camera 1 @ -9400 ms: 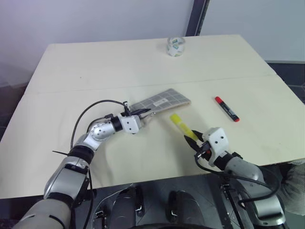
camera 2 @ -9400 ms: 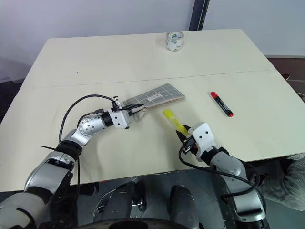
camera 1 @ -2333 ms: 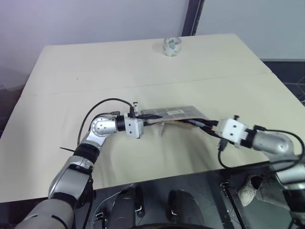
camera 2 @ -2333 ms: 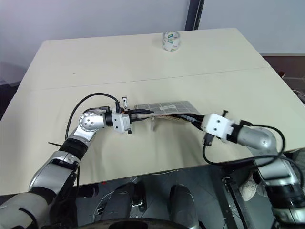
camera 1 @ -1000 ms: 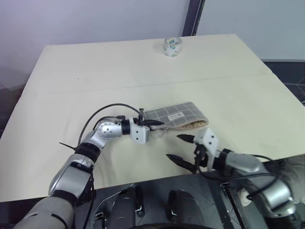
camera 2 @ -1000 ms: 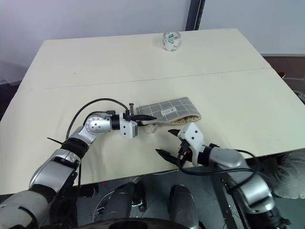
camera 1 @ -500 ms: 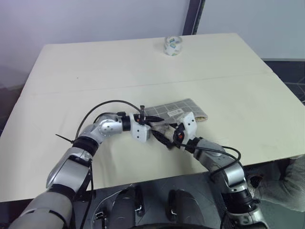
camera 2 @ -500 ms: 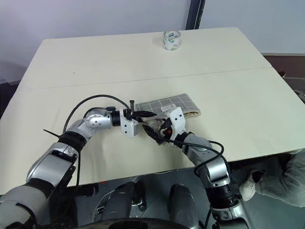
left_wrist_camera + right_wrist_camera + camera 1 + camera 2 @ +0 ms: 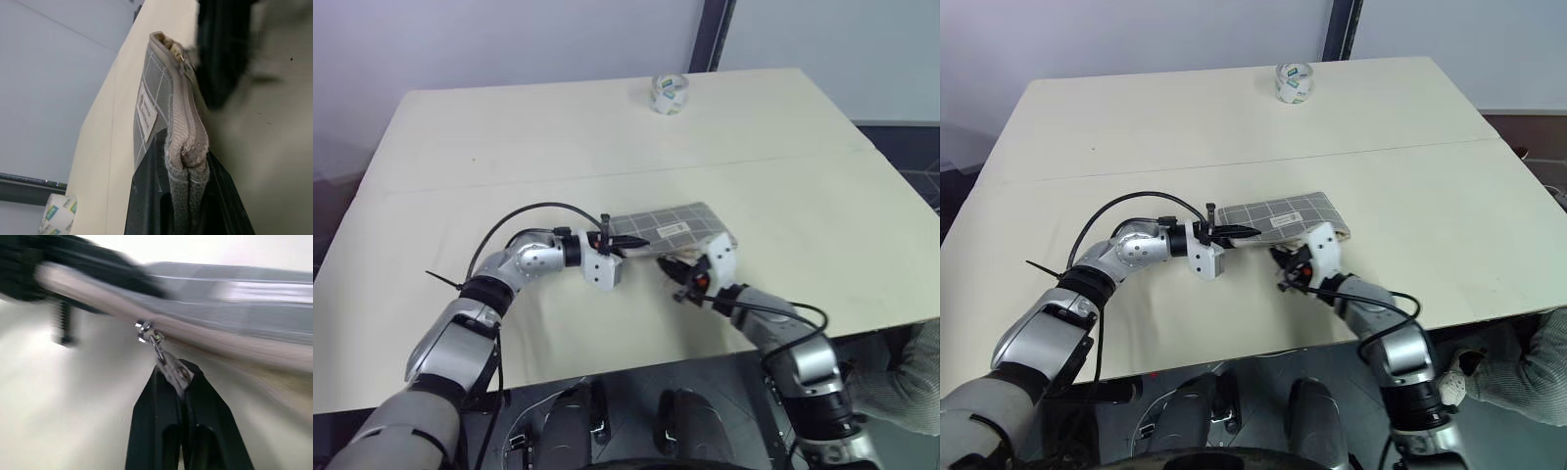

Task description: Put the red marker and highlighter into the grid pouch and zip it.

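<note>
Grid pouch (image 9: 671, 227) pinned, zip pull caught!
Left gripper (image 9: 183, 196) clamps the pouch end; right gripper (image 9: 178, 377) nips the pull tab (image 9: 171, 366). Pens seemingly inside; zipping remains.

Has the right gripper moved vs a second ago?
Yes. The right gripper moved a short way beside the pouch and is now shut on its zipper tab.

Head stereo pair: high, facing forward and down over table (image 9: 607, 127) | left wrist cam: close along grid pouch (image 9: 161, 112) edge | right wrist cam: very near zipper pull tab (image 9: 171, 367) | all share the pouch.
</note>
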### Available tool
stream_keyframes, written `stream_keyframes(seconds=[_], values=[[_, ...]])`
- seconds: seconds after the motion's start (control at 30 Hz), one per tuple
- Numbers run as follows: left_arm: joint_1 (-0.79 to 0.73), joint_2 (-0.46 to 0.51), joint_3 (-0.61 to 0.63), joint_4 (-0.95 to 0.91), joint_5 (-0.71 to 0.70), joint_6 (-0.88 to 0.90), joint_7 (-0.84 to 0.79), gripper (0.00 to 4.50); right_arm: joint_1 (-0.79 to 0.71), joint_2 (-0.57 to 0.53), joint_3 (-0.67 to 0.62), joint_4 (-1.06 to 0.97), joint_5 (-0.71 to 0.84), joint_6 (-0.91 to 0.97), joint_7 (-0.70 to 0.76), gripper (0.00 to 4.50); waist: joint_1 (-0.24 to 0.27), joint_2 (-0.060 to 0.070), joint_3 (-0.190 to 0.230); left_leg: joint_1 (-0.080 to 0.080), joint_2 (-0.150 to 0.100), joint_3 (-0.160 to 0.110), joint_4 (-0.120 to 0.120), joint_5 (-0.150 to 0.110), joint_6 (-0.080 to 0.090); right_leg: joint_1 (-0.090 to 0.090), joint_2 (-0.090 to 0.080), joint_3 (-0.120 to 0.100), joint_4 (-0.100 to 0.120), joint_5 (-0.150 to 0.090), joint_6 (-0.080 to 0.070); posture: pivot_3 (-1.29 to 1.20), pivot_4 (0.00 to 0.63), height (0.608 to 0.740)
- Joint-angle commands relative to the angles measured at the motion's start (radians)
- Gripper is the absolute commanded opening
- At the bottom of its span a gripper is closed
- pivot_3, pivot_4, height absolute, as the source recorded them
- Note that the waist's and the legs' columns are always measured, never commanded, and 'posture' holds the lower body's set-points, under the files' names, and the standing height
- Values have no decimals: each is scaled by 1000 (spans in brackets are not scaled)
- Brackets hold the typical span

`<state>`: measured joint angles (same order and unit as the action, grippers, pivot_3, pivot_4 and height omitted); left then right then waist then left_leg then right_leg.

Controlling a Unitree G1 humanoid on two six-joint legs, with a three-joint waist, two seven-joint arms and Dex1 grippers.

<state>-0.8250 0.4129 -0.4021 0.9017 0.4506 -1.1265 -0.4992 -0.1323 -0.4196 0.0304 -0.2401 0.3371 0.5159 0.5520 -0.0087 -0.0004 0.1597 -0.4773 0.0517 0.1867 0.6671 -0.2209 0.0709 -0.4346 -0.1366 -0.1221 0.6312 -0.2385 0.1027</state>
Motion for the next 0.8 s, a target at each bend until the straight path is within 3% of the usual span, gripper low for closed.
stream_keyframes(seconds=[0.03,0.3,0.53,0.63,0.67,0.7,0.8], values=[[2,29,14,12,-17,-1,18,0,43,-109,-136,17,-1,-44,42,45,-1,0,0,0,0,0,0,0,0,0,0,0,0,0,0,0,150,740],[-2,48,18,48,-41,0,7,0,128,-273,-281,110,-27,-125,93,45,-3,0,0,1,1,0,0,1,1,4,1,0,0,1,2,0,150,740],[8,38,32,72,-113,47,-43,0,151,-264,-266,82,-26,-153,92,45,-2,0,0,1,1,0,0,1,1,4,1,0,0,1,2,0,150,740],[23,22,43,75,-230,103,-172,0,156,-252,-253,48,12,-145,121,45,-2,0,0,1,1,0,0,1,1,4,1,0,0,1,2,0,150,740],[37,12,53,63,-311,160,-274,331,157,-239,-264,25,75,-107,146,10,-3,0,0,1,1,0,0,1,1,4,1,0,0,1,1,0,150,740],[49,7,60,48,-373,203,-351,716,161,-235,-267,4,119,-80,170,285,-4,0,0,1,1,0,0,1,1,4,1,0,0,0,1,0,150,740],[82,-22,121,-18,-519,334,-464,2073,186,-260,-232,-28,109,-74,210,1452,-5,0,0,1,1,-1,0,1,1,5,1,0,0,0,0,0,150,740]])
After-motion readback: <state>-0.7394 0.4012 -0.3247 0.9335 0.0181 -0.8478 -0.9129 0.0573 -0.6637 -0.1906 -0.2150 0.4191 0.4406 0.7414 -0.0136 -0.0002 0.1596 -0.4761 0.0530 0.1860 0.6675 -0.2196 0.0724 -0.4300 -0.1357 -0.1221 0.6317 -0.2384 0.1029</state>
